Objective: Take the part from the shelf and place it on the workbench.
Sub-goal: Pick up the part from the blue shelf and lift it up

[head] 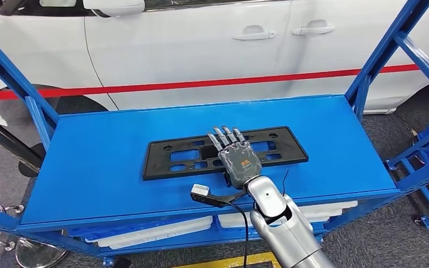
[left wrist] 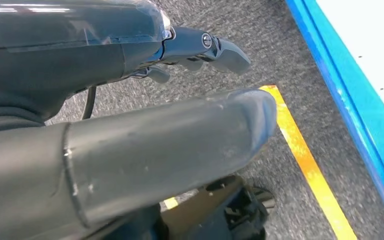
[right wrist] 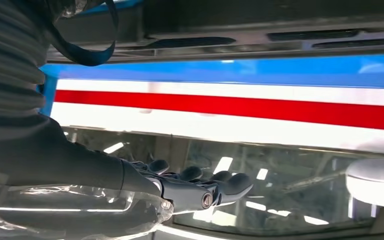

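The part (head: 288,146) is a long, flat black plate with several cut-outs, lying across the middle of the blue shelf top (head: 106,162). My right hand (head: 240,159) is stretched over its middle with the fingers straight and spread, gripping nothing. In the right wrist view the right hand (right wrist: 195,187) is flat, with a gap between it and the dark part (right wrist: 260,25). My left hand (left wrist: 170,130) hangs by the shelf with its fingers (left wrist: 220,50) extended and nothing in it.
A white car (head: 201,50) with a red tape stretched in front of it stands just behind the shelf. Blue uprights (head: 377,61) rise at both ends. White bins (head: 156,231) sit on the lower level. Yellow floor tape (left wrist: 305,160) runs along the shelf's blue edge (left wrist: 350,105) on grey carpet.
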